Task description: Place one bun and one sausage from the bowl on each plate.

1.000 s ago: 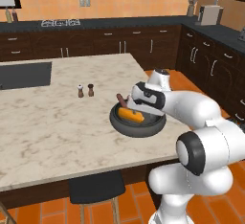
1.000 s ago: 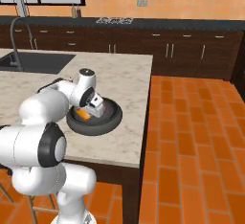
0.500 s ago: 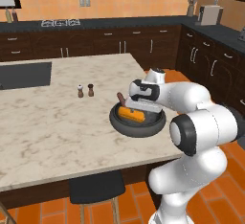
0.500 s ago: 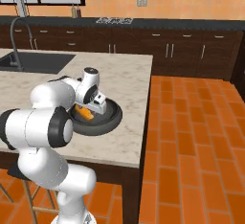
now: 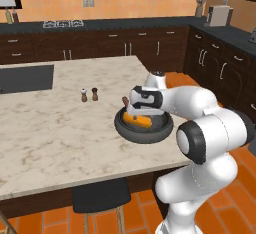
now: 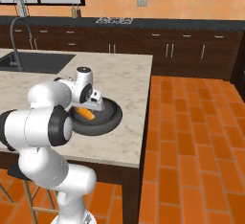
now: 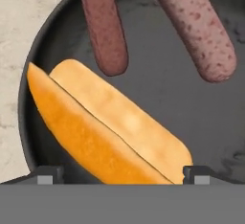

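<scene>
I have the gripper [image 7: 117, 177] low inside the bowl [image 7: 33, 60], fingers [image 7: 45, 176] wide apart, the bun [image 7: 107, 129] lying between them (two sausages [image 7: 103, 24] sit just beyond).

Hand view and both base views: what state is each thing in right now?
Wide dark grey-black bowl: upright on the marble counter, holding food.
Orange split bun: lying in the bowl, ungripped.
Dark brown sausage: lying in the bowl.
Paler pink sausage: lying in the bowl.
Gripper: open, low over the bun.
Small salt and pepper shakers: standing upright.
</scene>
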{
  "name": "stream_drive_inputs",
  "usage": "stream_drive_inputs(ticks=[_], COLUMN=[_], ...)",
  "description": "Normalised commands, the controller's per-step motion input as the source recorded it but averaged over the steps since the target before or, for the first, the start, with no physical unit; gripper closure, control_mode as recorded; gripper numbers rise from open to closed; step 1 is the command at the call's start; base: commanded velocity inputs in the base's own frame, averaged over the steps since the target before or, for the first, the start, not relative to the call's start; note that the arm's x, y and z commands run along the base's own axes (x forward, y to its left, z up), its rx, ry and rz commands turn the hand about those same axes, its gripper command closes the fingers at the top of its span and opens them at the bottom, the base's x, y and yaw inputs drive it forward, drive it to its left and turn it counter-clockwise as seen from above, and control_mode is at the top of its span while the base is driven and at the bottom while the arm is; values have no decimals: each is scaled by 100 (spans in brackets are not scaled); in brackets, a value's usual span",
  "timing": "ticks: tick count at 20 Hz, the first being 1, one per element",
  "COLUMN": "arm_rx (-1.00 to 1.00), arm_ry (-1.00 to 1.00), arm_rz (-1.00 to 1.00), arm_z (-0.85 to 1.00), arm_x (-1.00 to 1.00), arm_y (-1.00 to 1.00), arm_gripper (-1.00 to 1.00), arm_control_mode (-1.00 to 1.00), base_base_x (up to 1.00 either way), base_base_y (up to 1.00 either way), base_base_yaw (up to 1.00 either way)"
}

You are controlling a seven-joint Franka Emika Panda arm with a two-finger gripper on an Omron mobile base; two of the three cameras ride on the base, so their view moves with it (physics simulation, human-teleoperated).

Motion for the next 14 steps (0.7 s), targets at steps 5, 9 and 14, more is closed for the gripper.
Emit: stream_drive_inputs(ticks=[5,9,14], arm_rx=[-6,-4,-5], arm_ry=[9,2,0], arm_rz=[17,14,6], arm_z=[-8,-10,0], arm_x=[19,14,-10], arm_y=[0,-6,3], arm_gripper=[-100,-100,-100], arm_control_mode=[-100,-100,-100], base_base_x=[0,0,0], base_base_y=[0,0,0], base_base_yaw=[0,0,0])
